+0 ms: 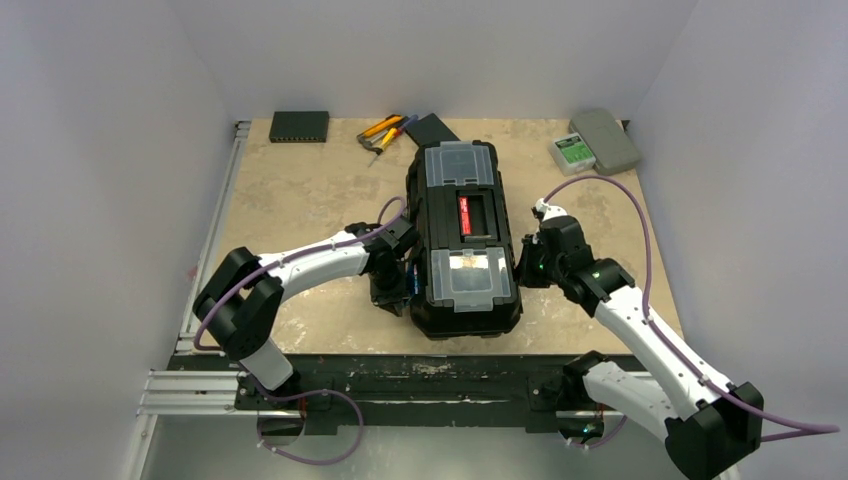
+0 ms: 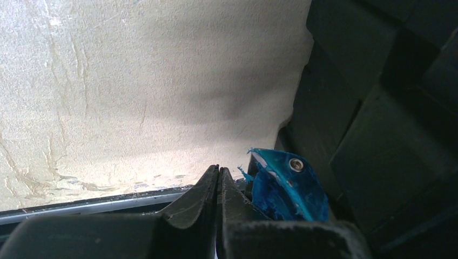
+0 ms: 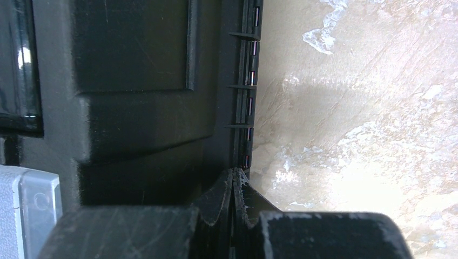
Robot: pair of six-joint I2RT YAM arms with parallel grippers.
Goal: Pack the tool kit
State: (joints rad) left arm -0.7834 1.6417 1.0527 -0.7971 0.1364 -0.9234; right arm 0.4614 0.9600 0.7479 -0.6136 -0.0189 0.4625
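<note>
The black toolbox (image 1: 465, 240) stands mid-table with its lid down, a red label on the handle and a clear-lidded compartment at each end. Yellow-black and blue-handled hand tools (image 1: 385, 131) lie at the back of the table, apart from the box. My left gripper (image 1: 396, 290) is shut and empty against the box's left side; in the left wrist view its tips (image 2: 219, 168) sit just left of a blue latch (image 2: 286, 186). My right gripper (image 1: 525, 266) is shut and empty at the box's right side, its tips (image 3: 233, 171) touching the hinged edge (image 3: 249, 81).
A flat black rectangular box (image 1: 299, 125) lies at the back left. A grey case (image 1: 608, 138) with a green-labelled small box (image 1: 572, 151) sits at the back right. A dark flat piece (image 1: 432, 127) lies behind the toolbox. White walls enclose the table (image 1: 300, 200).
</note>
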